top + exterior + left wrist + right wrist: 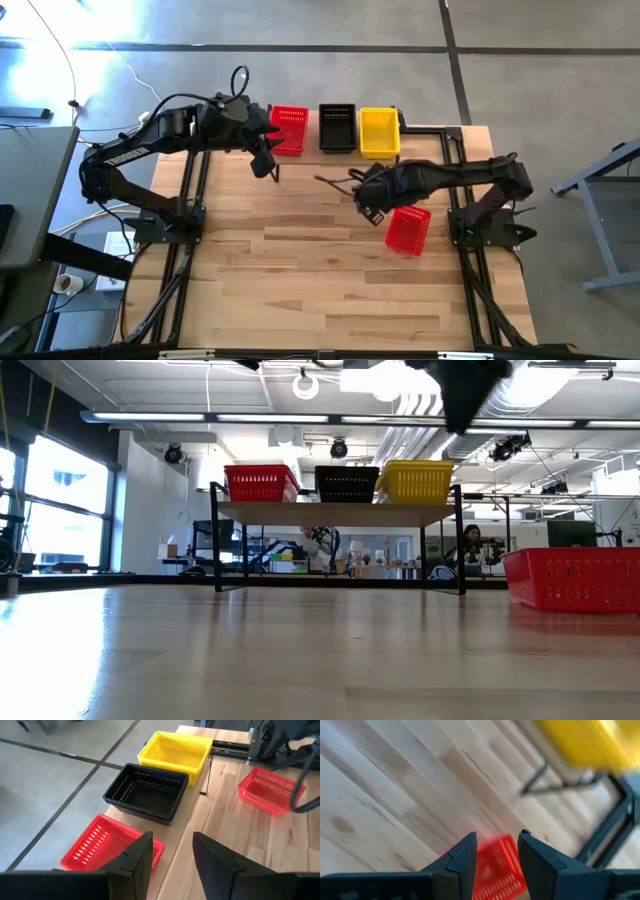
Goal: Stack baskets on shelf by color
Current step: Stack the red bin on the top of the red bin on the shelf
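Wooden table (pixel 300 270), loose red basket (pixel 407 229) (tilted)

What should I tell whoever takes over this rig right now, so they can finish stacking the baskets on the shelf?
Left end effector: open, empty, raised beside the shelf's red end.
Right end effector: open, empty, above the loose red basket, which lies on the table on the right arm's side.
On the shelf, in a row: red basket, black basket, yellow basket.
Done: three colours are placed on the shelf.
Left: pick up the loose red basket and nest it in the red one on the shelf. No other baskets are visible on the table.
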### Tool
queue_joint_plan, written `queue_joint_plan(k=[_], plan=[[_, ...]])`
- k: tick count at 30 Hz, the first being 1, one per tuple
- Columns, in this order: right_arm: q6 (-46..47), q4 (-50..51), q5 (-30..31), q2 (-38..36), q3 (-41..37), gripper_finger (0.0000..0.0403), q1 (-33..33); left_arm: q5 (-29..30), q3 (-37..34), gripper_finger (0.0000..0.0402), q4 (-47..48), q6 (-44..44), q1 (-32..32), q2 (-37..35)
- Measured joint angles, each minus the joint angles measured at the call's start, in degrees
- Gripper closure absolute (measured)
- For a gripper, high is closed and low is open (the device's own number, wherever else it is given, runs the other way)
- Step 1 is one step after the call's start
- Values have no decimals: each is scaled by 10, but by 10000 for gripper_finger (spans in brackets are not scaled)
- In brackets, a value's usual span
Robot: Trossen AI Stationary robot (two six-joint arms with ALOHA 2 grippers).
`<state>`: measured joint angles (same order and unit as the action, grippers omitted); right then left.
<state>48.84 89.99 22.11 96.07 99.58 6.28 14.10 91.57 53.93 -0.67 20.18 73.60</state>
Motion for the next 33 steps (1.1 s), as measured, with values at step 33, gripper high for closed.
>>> queue_joint_plan(k=[33], plan=[[600, -157, -133, -245, -504, 274, 73, -15, 0, 273, 3, 43, 0, 29]])
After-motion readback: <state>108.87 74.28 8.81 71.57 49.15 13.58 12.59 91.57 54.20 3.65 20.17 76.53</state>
